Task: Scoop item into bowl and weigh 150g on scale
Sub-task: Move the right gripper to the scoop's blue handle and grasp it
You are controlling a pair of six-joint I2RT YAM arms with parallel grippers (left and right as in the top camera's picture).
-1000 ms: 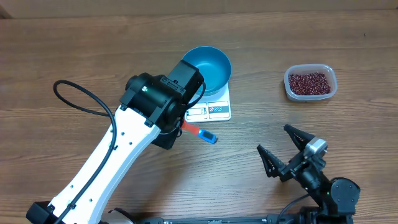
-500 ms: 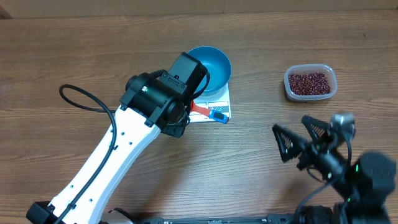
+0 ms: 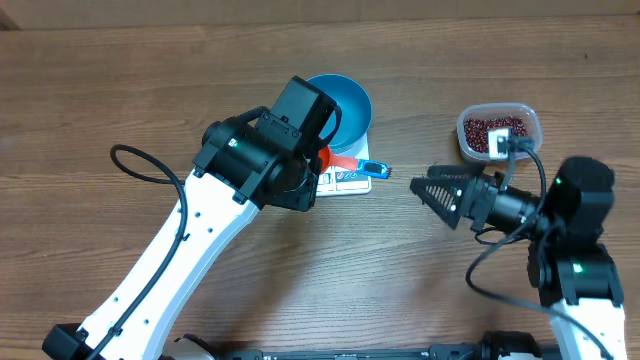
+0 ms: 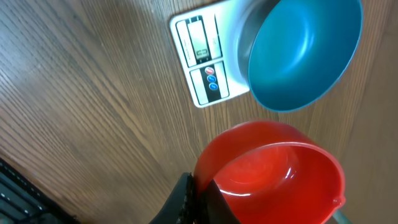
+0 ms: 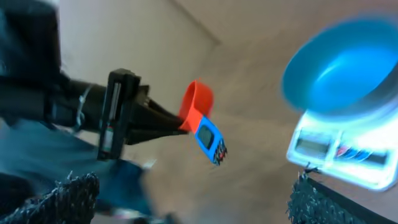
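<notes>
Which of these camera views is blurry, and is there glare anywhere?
Right wrist view: blurred throughout, with the blue bowl and scale soft-edged and the red scoop somewhat crisper. Left wrist view: sharp, with a glossy highlight inside the scoop. Overhead view: sharp and evenly lit, with soft shadows and no strong glare.

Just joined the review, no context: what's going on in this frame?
The left tool is shut on a red scoop and holds it, empty, just beside the blue bowl. The bowl sits empty on the white scale. The right tool is open with nothing in it and points toward the scoop's blue handle end. The beans lie in the clear tub on the right; none have reached the bowl.
</notes>
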